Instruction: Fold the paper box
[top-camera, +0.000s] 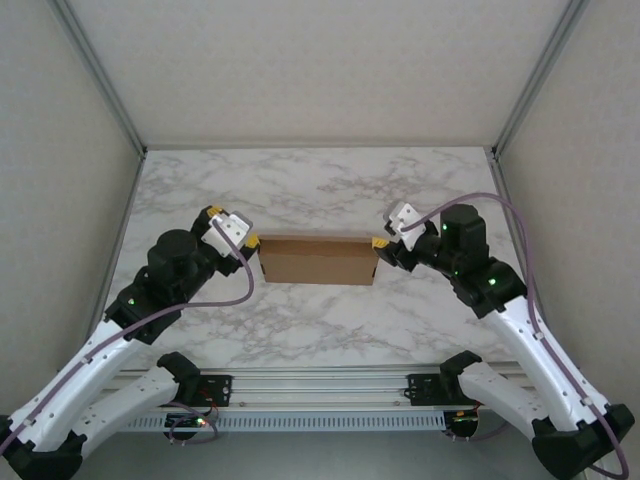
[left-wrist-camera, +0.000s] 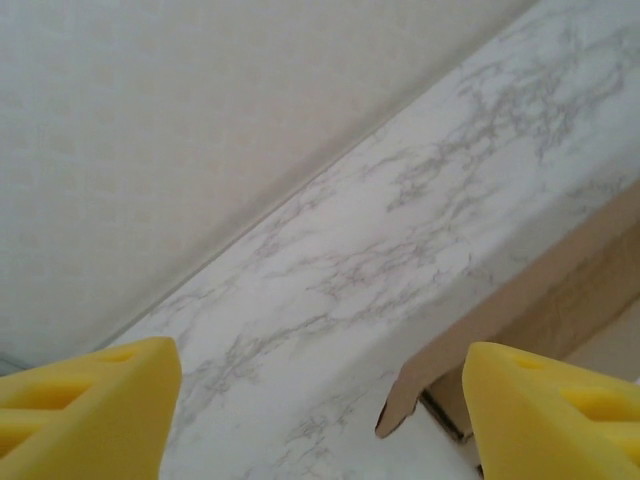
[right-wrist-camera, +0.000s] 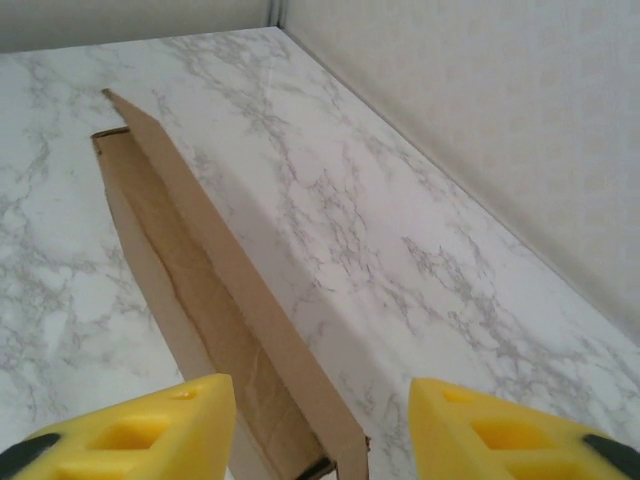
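The paper box (top-camera: 317, 260), probably light and easily creased, lies mid-way across the counter (top-camera: 300, 190) between the released left hand (left-wrist-camera: 320, 420) and right hand (right-wrist-camera: 320, 430); its thin far wall looks best for pinching.

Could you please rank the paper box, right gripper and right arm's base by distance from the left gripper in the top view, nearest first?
1. paper box, directly beside the left gripper.
2. right gripper, at the box's opposite end.
3. right arm's base, at the near edge.
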